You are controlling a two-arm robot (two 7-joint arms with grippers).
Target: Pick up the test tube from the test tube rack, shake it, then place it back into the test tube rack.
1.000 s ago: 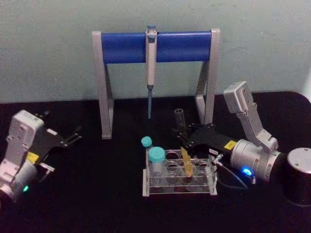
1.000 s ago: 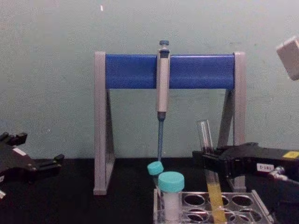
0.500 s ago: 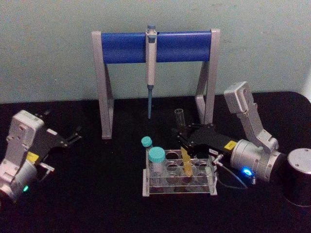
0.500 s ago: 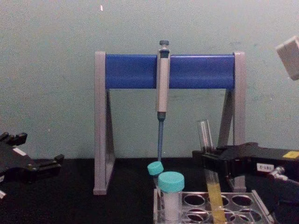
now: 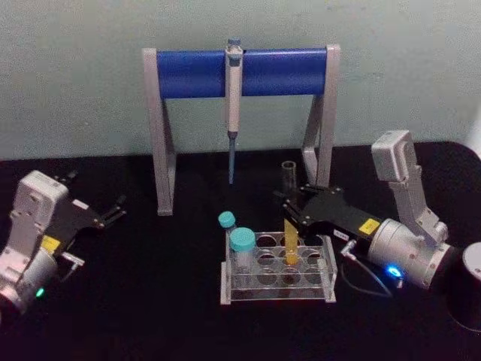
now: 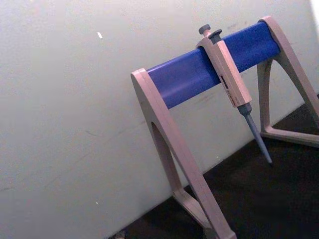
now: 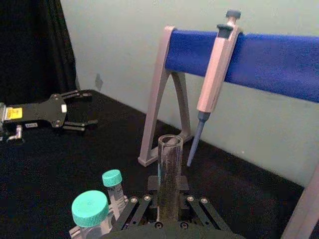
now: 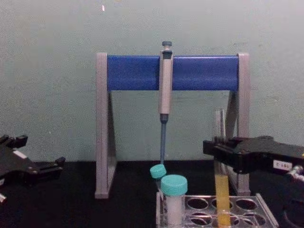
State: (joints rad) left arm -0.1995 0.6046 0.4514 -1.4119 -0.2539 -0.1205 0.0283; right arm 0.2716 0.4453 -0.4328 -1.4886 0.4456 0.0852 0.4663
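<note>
Black table (image 5: 150, 301). At the back, a grey-legged stand (image 5: 188, 73) with a blue crossbar; a pipette (image 5: 233, 90) hangs from the bar, tip down. Right gripper (image 5: 291, 209) reaches in over the rack from the right, jaws clenched on the test tube's clear upper part. Left gripper (image 5: 113, 210) sits well apart at the table's left, jaws spread, holding nothing. Clear rack (image 5: 278, 282) is front centre. The test tube (image 5: 290, 241) stands upright, its yellow lower end down among the rack's holes, right of middle. Two teal-capped vials (image 5: 242, 244) stand in the rack's left end.
</note>
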